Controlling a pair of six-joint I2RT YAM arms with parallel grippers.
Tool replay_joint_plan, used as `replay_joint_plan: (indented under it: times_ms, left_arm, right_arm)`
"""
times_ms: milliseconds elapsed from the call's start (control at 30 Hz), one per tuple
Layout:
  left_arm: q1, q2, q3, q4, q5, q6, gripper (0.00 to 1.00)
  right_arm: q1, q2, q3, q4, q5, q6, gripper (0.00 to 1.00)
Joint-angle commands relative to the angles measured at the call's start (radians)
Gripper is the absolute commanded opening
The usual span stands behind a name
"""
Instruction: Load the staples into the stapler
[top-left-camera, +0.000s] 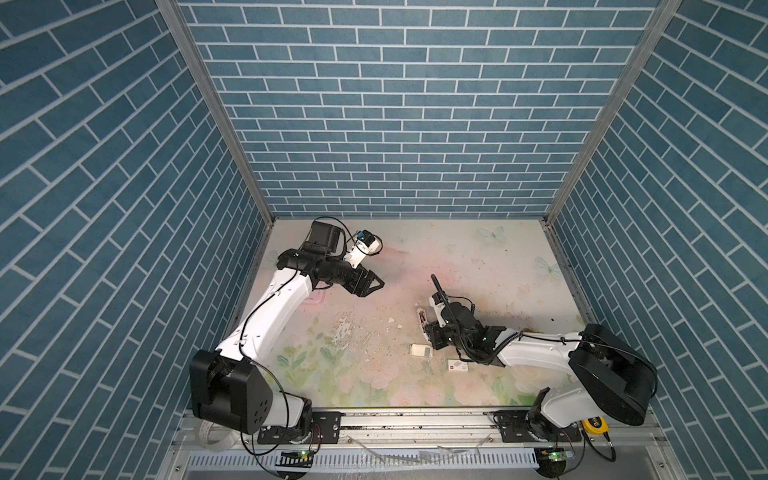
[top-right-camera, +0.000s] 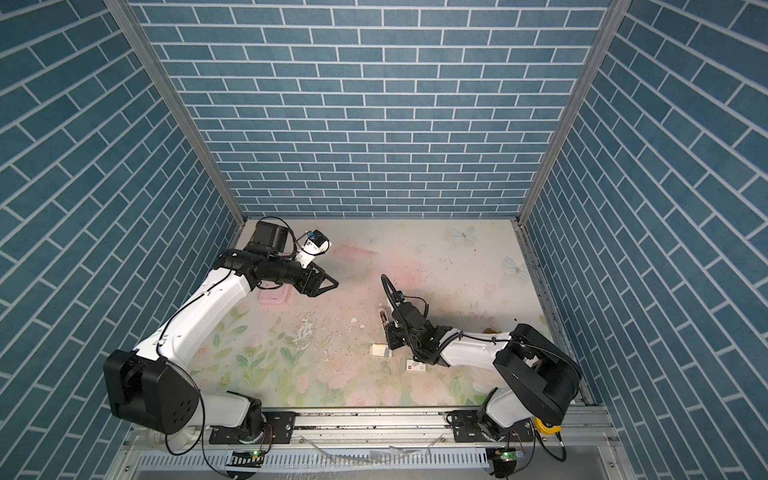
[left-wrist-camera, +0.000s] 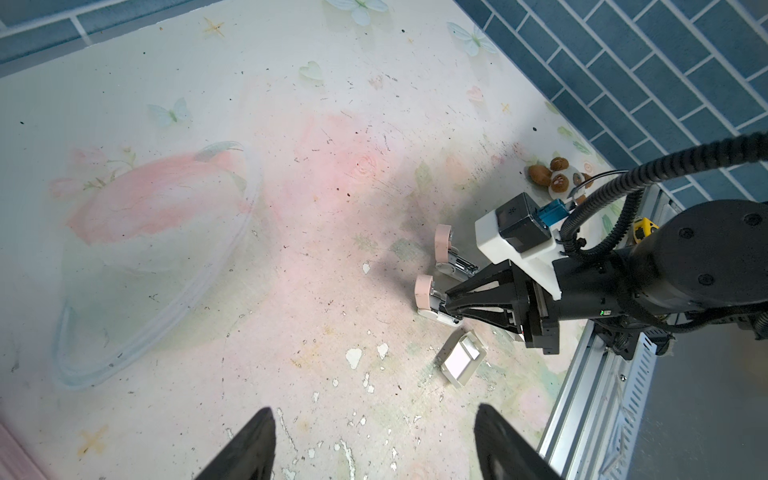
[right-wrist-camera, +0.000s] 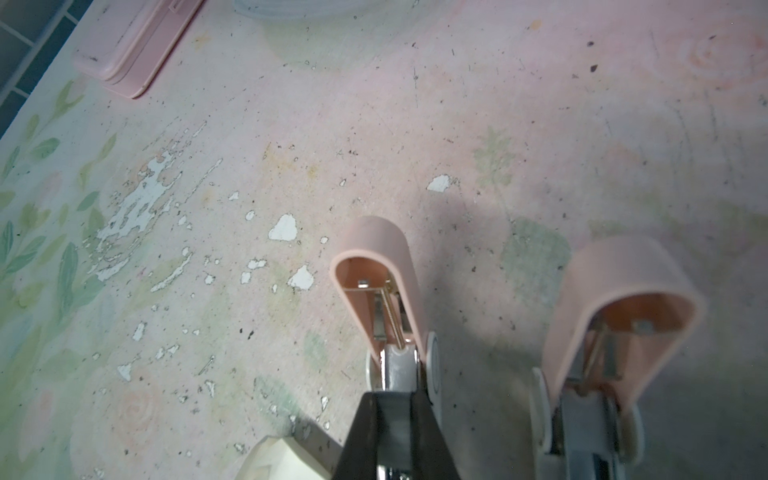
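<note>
The right jaws (right-wrist-camera: 399, 395) are pinched nearly closed on the metal channel of the held stapler (right-wrist-camera: 378, 266), whose pink lid is flipped up. Whether a strip lies between the jaws I cannot tell. A second stapler (right-wrist-camera: 623, 299), also with its pink lid raised, stands just beside the held one, untouched. That makes two staplers, both open, right of the desk's (top-left-camera: 457, 257) middle.

Just near of the right jaws lies one white card tray (left-wrist-camera: 459, 361). A small grey strip at one end of it (left-wrist-camera: 469, 346) looks like the staples, too small to count. One white sleeve with a red square (top-left-camera: 457, 365) lies near and to the right of the tray, apart from it.

The left jaws (left-wrist-camera: 374, 415) stand wide apart and hold nothing. In both top views they hang above the desk just left of its middle, well apart from the staplers.

One flat pink case (top-right-camera: 274, 297) lies on the left of the desk under the left arm. One clear plastic dish (left-wrist-camera: 158, 257) sits on the desk and is hard to make out against the floral print. One small brown-and-white plush toy (left-wrist-camera: 559, 176) lies by the right wall.
</note>
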Motion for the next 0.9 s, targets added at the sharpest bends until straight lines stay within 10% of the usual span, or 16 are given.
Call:
replay_joint_plan:
  times_ms: [0, 867]
  left_arm:
    - [0.009, -0.025, -0.013, 0.008, -0.001, 0.003, 0.77]
    - [0.01, -0.031, -0.016, 0.012, -0.002, 0.005, 0.77]
  right_arm:
    - [-0.003, 0.009, 0.001, 0.01, -0.005, -0.03, 0.0]
    - [0.002, 0.036, 0.006, 0.006, 0.002, -0.029, 0.0]
